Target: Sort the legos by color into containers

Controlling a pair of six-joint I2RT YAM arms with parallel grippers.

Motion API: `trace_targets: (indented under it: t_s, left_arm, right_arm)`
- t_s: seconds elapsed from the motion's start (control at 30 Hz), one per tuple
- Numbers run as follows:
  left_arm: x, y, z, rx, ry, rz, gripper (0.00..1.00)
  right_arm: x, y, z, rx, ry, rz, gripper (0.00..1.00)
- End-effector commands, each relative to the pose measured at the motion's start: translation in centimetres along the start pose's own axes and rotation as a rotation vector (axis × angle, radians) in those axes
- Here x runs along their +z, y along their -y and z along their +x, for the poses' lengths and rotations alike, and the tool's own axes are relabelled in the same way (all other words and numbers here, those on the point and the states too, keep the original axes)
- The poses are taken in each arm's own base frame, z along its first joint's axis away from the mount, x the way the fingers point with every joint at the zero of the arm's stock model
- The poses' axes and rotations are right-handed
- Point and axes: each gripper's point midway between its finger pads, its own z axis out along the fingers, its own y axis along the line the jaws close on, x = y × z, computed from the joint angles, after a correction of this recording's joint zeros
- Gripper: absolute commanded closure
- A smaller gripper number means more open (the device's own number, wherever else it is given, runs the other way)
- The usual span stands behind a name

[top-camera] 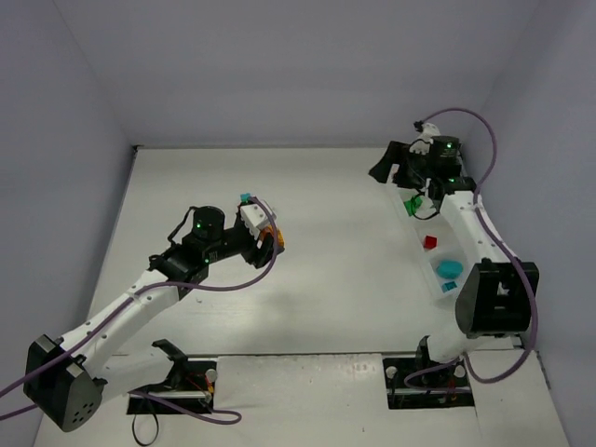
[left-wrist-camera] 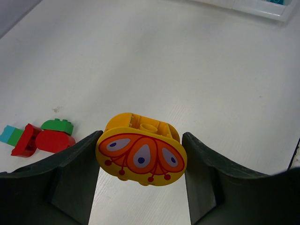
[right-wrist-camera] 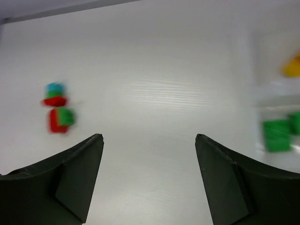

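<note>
My left gripper (top-camera: 264,233) (left-wrist-camera: 141,140) is shut on a yellow lego (left-wrist-camera: 140,152) with an orange butterfly print and holds it above the table. It shows as an orange spot in the top view (top-camera: 271,239). A small heap of red, green and teal legos (left-wrist-camera: 44,137) lies left of it, with a teal one (top-camera: 246,197) visible from above. The translucent tray (top-camera: 438,279) runs along the right side and holds green (top-camera: 416,202), red (top-camera: 430,242) and teal (top-camera: 451,268) legos. My right gripper (top-camera: 391,168) (right-wrist-camera: 149,137) is open and empty, left of the tray's far end.
In the right wrist view the loose heap (right-wrist-camera: 57,112) is blurred at the left, and the tray's compartments at the right hold green legos (right-wrist-camera: 276,136) and a yellow one (right-wrist-camera: 293,68). The tray's corner (left-wrist-camera: 262,8) shows at the top of the left wrist view. Grey walls enclose the table.
</note>
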Motion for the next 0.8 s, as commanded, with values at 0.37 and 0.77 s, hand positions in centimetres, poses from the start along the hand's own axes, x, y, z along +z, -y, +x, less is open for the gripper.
trace_targets:
  t_s: [0.37, 0.77]
  left_arm:
    - [0.2, -0.7, -5.0, 0.101, 0.122, 0.002, 0.96]
    - [0.2, -0.8, -5.4, 0.103, 0.123, 0.000, 0.96]
  right_arm:
    - [-8.7, -27.0, 8.9, -0.090, -0.221, -0.834, 0.20]
    - [-8.6, -31.9, 12.7, -0.120, -0.301, -0.901, 0.20]
